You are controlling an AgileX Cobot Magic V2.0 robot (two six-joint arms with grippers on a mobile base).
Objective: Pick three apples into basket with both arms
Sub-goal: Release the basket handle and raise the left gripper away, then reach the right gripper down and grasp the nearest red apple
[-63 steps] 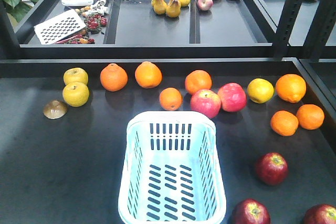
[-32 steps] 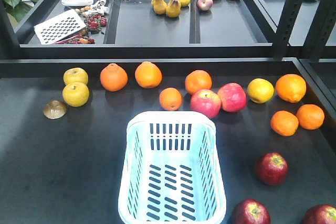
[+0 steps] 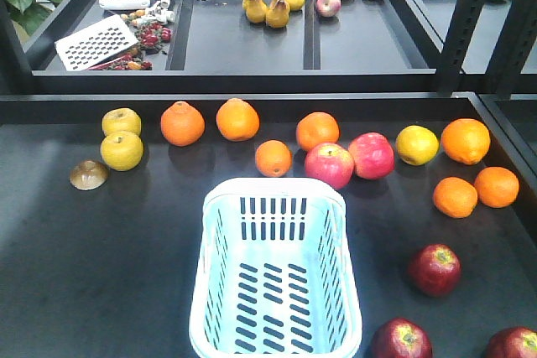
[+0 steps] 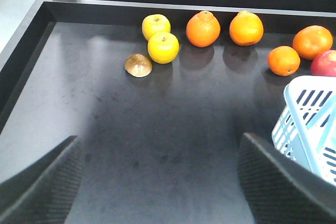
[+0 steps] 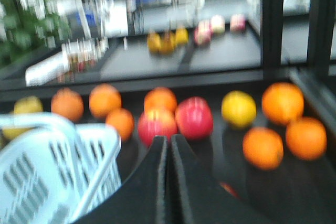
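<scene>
Three dark red apples lie at the front right of the black table: one (image 3: 434, 269) right of the basket, one (image 3: 402, 340) at the bottom edge with a yellowish top, one (image 3: 513, 344) in the corner. The pale blue basket (image 3: 275, 194) stands empty at the front centre; it also shows in the left wrist view (image 4: 310, 119) and the right wrist view (image 5: 58, 166). My left gripper (image 4: 157, 182) is open and empty over bare table, left of the basket. My right gripper (image 5: 168, 142) is shut and empty; its view is blurred. No arm shows in the front view.
A row of fruit lies behind the basket: two yellow apples (image 3: 122, 138), several oranges (image 3: 182, 123), two pinkish-red apples (image 3: 348, 159), a yellow fruit (image 3: 416, 144). A brown piece (image 3: 88, 174) lies at the left. A raised tray rim (image 3: 252, 83) and dark posts (image 3: 461, 23) stand behind.
</scene>
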